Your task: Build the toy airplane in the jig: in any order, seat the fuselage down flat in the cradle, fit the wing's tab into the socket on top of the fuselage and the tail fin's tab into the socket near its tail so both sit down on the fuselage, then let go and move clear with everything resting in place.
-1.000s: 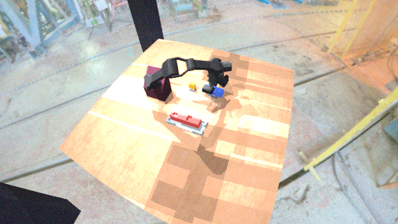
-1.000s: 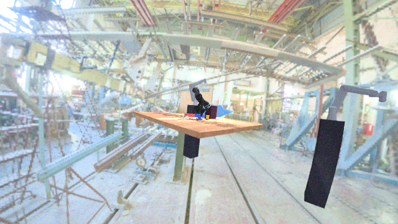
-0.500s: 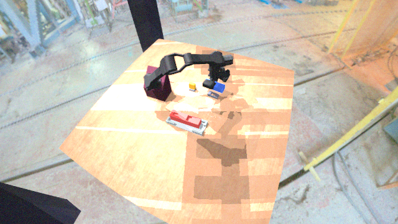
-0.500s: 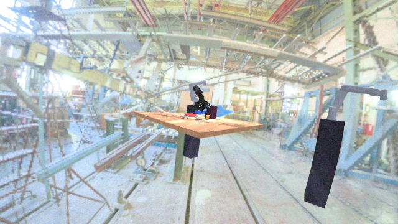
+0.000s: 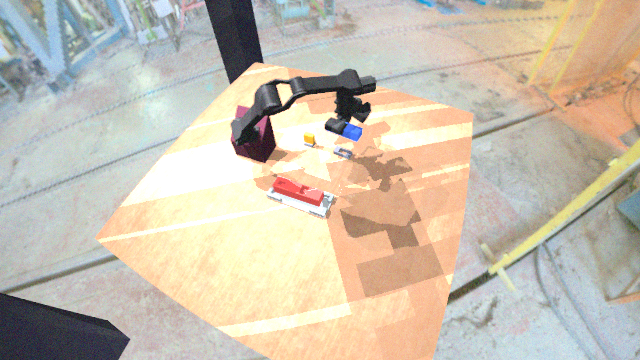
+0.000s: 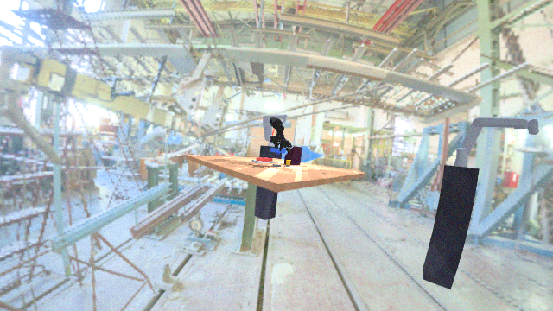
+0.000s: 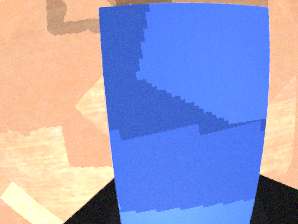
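Note:
My gripper (image 5: 344, 127) is shut on the blue wing (image 5: 354, 132) (image 7: 193, 129) and holds it a little above the table, at the back right. In the wrist view the wing fills the middle of the picture, with the dark fingers at its lower end. The red fuselage (image 5: 297, 190) (image 6: 265, 160) lies in the white jig cradle (image 5: 325, 206) near the table's middle, in front and to the left of the gripper. The small yellow tail fin (image 5: 309, 138) (image 6: 288, 162) stands on the table to the left of the gripper.
A small grey holder (image 5: 343, 151) lies on the wooden table (image 5: 240, 270) just below the held wing. The arm's maroon base block (image 5: 259, 146) (image 6: 295, 155) stands at the back left. A black post (image 5: 234, 35) rises behind the table.

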`<state>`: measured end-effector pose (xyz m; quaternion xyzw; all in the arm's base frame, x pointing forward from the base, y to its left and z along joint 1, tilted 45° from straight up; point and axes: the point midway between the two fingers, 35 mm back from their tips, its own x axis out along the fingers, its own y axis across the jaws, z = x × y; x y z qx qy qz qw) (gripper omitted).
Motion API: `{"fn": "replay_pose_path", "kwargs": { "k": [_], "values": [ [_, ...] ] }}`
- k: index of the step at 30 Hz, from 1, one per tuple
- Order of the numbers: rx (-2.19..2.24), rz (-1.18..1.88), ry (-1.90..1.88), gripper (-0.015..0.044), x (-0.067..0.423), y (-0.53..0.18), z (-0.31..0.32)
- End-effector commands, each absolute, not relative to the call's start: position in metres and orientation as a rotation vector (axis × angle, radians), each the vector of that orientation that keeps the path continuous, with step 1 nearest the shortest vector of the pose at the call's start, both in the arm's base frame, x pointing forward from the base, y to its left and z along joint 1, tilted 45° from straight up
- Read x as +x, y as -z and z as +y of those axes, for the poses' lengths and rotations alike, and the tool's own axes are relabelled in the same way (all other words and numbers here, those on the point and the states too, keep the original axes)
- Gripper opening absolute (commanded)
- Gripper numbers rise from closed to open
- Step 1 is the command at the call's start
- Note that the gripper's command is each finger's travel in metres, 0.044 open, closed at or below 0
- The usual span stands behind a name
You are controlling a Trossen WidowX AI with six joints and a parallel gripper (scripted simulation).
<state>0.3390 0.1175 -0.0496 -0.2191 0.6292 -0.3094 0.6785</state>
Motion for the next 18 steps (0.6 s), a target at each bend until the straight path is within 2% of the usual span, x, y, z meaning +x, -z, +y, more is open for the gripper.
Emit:
{"fn": "replay_pose_path", "kwargs": {
  "k": [1,18],
  "values": [
    [-0.482,1.413,0.697,0.0,0.338,0.039,0.127],
    [-0.32,1.334,0.819,0.0,0.342,0.009,0.102]
  ]
}}
